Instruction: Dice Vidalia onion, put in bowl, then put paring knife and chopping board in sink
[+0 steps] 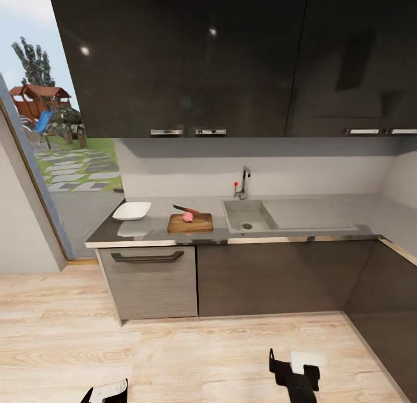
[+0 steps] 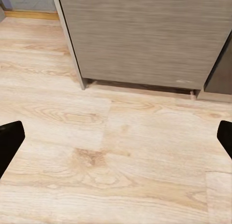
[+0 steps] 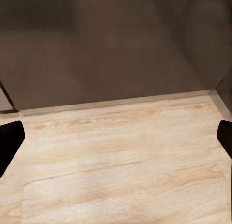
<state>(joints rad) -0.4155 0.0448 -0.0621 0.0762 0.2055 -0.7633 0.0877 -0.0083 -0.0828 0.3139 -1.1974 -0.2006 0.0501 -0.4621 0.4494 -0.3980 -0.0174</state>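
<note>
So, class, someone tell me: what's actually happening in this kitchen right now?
Nothing is being handled yet. The robot stands back on the wood floor, facing the counter, both arms low. The left gripper and right gripper are open and empty, pointing at the floor in front of the cabinets. On the counter, the onion sits on the chopping board, with the knife at the board's back edge. The white bowl is beside the board, away from the sink.

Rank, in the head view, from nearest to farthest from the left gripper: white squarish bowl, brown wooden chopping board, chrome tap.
From the left gripper, low at the view's left:
1. White squarish bowl, at the counter's left end.
2. Brown wooden chopping board, right of the bowl.
3. Chrome tap, behind the sink, farthest back.
</note>
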